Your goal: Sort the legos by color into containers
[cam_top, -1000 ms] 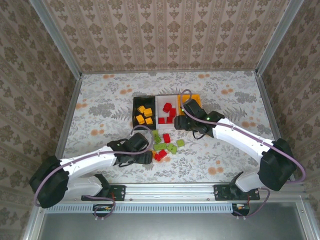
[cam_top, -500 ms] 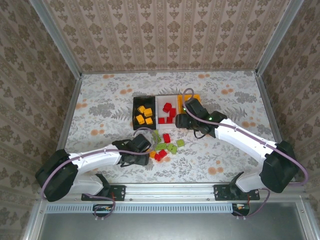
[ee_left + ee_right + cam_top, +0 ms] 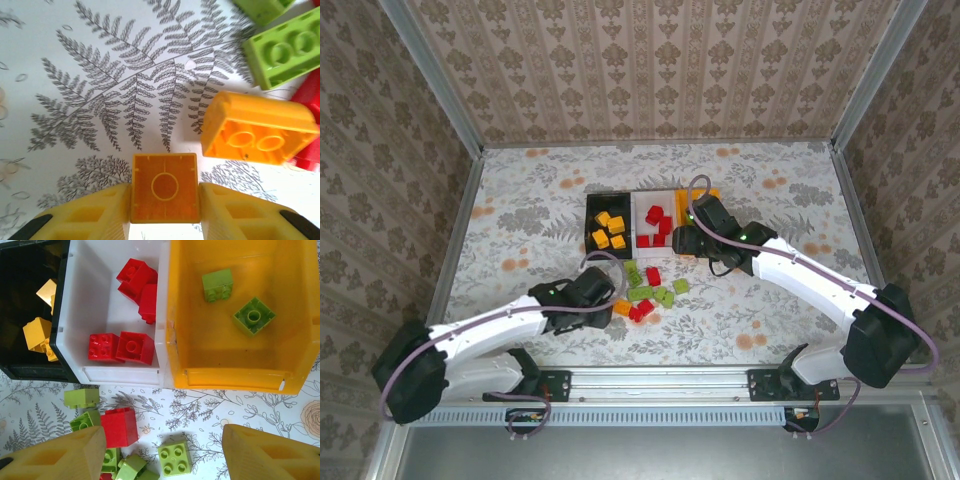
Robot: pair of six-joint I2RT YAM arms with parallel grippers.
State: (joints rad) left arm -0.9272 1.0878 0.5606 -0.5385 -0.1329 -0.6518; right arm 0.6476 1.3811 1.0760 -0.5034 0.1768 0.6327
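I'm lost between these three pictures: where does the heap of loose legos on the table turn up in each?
Top external: the loose legos lie near the picture's centre, just on the near side of the containers.
Left wrist: top right corner and right edge, beyond the orange brick pinched in the left gripper.
Right wrist: lower left, below the containers.
Shared landmark: the light green bricks, in all three.
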